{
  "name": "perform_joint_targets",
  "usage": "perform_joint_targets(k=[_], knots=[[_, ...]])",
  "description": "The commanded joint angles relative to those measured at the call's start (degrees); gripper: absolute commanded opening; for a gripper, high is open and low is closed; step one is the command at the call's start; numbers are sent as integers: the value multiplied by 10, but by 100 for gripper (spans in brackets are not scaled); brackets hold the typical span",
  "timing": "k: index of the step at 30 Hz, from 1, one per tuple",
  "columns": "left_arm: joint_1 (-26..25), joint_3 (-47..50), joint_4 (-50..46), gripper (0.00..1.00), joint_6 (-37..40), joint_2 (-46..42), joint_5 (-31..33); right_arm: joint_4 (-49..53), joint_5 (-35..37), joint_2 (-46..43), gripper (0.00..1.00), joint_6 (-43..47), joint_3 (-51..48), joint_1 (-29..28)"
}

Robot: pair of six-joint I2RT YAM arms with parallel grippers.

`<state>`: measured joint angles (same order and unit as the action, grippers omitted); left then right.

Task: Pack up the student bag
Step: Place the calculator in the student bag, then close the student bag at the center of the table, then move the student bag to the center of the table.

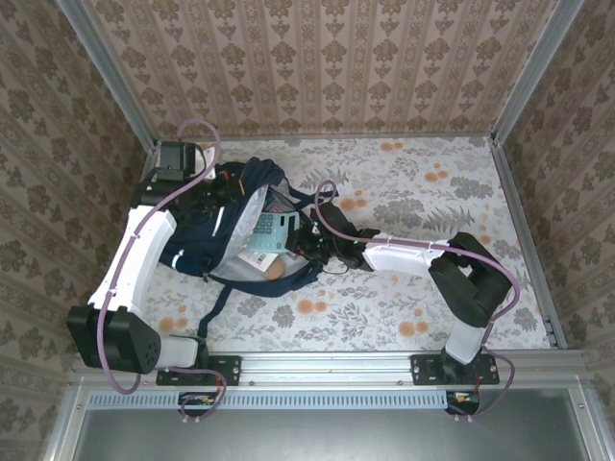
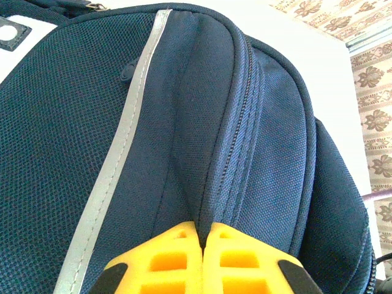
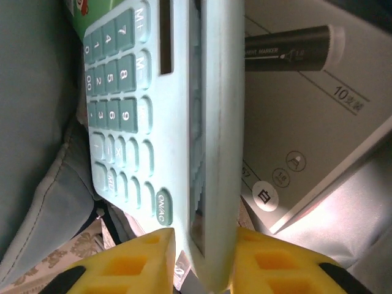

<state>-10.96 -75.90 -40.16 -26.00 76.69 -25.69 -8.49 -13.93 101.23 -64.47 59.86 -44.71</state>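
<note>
At the near edge of the bench (image 1: 432,202) the two arm bases are bolted side by side. The right arm bends in from the near-right corner and lies low across the middle, so the right gripper (image 1: 300,240) (image 3: 205,236) meets the open mouth of the student bag (image 1: 207,240) (image 2: 73,122).

In the right wrist view a pale teal calculator (image 1: 272,229) (image 3: 153,122) stands on edge between the yellow fingers (image 3: 131,263), with a pad close on each side. Whether the pads clamp the calculator or have let go of it, I cannot tell. Just behind it, inside the bag, lies a white box with a black marker (image 3: 294,49) printed on it, resting against the grey lining.

The bag lies on the left half of the bench, nearer the far-left corner, its mouth turned toward the centre. A dark strap (image 1: 216,307) trails from it toward the near edge.

Farthest off, the left arm rises along the left edge and hooks in over the bag's far side. The left gripper (image 1: 223,187) (image 2: 203,236) is clenched there on a fold of the navy fabric. The fold runs beside a zip (image 2: 245,122), and a pale stripe (image 2: 116,165) runs to the left of it.
</note>
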Motion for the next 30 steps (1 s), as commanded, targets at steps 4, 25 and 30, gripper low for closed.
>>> perform_joint_targets(k=[4, 25, 30], knots=[[-10, -17, 67, 0, -15, 1, -24, 67, 7, -14, 48, 54, 23, -2], [-54, -34, 74, 0, -14, 27, -24, 226, -11, -28, 62, 223, 35, 88], [-71, -46, 73, 0, -12, 39, -27, 225, -7, 31, 51, 232, 68, 96]])
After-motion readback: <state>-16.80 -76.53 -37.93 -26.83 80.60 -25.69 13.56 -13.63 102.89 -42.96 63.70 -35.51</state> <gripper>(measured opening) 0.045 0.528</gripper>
